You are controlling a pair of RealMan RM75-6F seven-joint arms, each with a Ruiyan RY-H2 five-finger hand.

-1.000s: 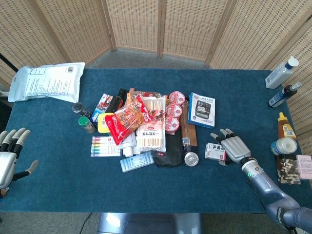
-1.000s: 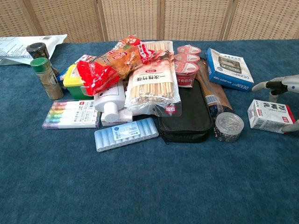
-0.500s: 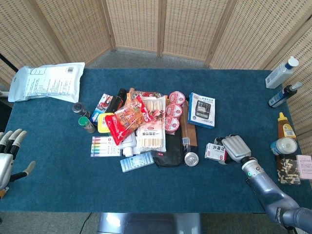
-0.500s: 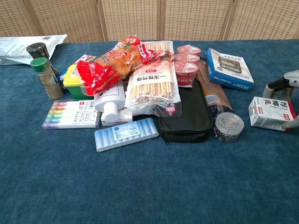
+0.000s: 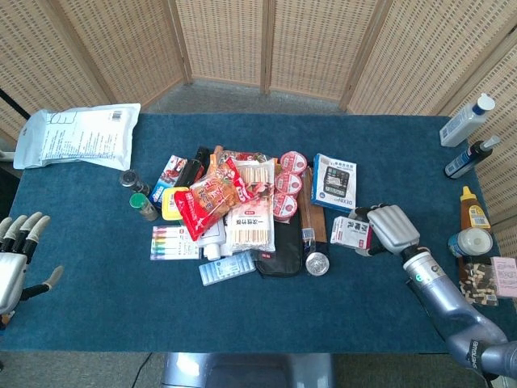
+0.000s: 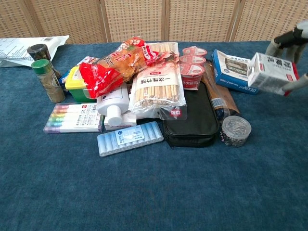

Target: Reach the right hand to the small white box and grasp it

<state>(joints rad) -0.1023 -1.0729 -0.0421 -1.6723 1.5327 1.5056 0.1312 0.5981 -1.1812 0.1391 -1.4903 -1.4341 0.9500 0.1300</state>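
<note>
One small white box held in right hand.

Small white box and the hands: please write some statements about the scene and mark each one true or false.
1. The right hand holds the small white box. True.
2. The small white box lies flat on the table. False: the chest view shows it raised and tilted in the hand.
3. The left hand grips the green-capped jar. False: it holds nothing, fingers apart, at the table's left edge.
4. The round silver tin stands beside the black pouch. True.
5. The blue and white box lies on the pack of chopsticks. False: it lies on the table, right of the pile.
</note>
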